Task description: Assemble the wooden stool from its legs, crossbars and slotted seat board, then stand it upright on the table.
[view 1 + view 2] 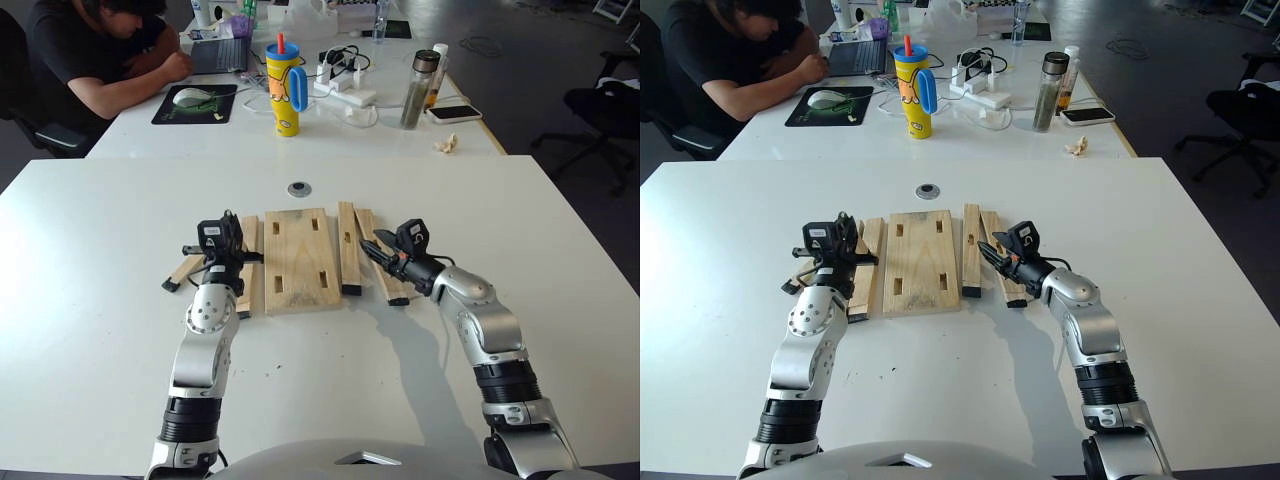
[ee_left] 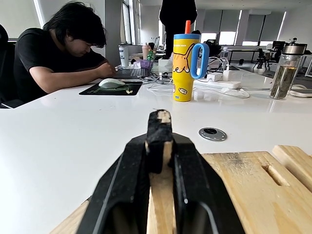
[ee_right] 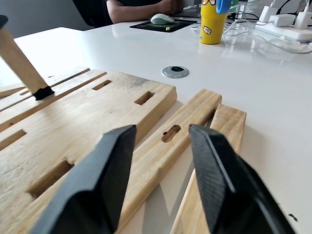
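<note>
The left end effector [image 1: 228, 240] is clamped on a black-tipped leg [image 2: 159, 127], just left of the slotted seat board [image 1: 297, 260], which lies flat mid-tabletop [image 1: 100, 380]. The leg seems tilted, its tip resting on the slats [image 1: 251, 270] beside the board, though that contact is hard to confirm. The right end effector [image 3: 162, 130] hovers with its fingers apart over two slotted crossbars [image 1: 348, 258] lying just right of the board.

Left gripper [image 2: 159, 140] fingers clamped, right gripper [image 3: 161, 130] fingers apart (both arms forward).
</note>
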Controlling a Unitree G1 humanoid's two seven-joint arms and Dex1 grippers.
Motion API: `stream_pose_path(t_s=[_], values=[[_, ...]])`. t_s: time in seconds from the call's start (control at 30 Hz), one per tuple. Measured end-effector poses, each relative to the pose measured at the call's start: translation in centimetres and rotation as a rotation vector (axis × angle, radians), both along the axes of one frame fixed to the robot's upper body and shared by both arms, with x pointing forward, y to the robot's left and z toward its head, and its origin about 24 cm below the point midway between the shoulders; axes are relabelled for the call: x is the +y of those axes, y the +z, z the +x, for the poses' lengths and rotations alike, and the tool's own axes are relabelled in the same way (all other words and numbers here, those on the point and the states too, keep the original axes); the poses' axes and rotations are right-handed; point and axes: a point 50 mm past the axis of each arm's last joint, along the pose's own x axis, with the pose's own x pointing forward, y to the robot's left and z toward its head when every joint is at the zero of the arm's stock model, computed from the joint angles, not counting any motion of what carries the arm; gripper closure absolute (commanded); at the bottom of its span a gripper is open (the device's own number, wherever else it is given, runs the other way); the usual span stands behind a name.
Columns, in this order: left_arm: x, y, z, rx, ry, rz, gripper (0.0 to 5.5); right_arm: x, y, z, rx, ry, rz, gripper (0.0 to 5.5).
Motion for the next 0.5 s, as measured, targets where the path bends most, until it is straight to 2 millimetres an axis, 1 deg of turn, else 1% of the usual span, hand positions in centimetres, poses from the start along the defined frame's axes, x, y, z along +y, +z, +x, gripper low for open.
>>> stream_pose_path(t_s=[0.1,0.13,0.17,0.2,0.23,0.27,0.3,0.4,0.5], values=[[0.0,-0.1,0.2,-0.008,-0.018,0.025,5.06,0.0,-0.1,0.1,0.006,-0.004,0.0,3.5],[0.0,-0.1,0.3,-0.01,-0.021,0.04,4.7,0.0,-0.1,0.2,0.007,-0.006,0.0,3.5],[0.0,-0.1,0.5,-0.01,-0.025,0.056,4.64,0.0,-0.1,0.2,0.005,-0.009,0.0,3.5],[0.1,-0.6,0.6,0.018,-0.023,0.065,4.48,0.1,-0.1,0.3,0.004,-0.01,0.001,3.5],[0.5,-2.1,0.3,0.101,-0.009,0.076,4.3,0.2,0.1,0.4,-0.001,-0.009,0.004,3.5],[0.9,-3.7,-0.4,0.18,0.004,0.078,4.13,0.1,0.0,0.5,-0.001,-0.011,0.004,3.5],[1.1,-4.2,-0.7,0.202,0.011,0.078,4.03,0.1,-0.1,0.5,0.006,-0.015,0.003,3.5],[1.5,-3.0,-0.4,0.148,0.026,0.081,3.54,0.4,-0.2,0.5,0.01,-0.011,0.013,3.5],[1.0,0.0,0.0,0.017,0.0,0.083,3.54,0.5,-0.2,0.5,0.007,-0.01,0.015,3.5]])
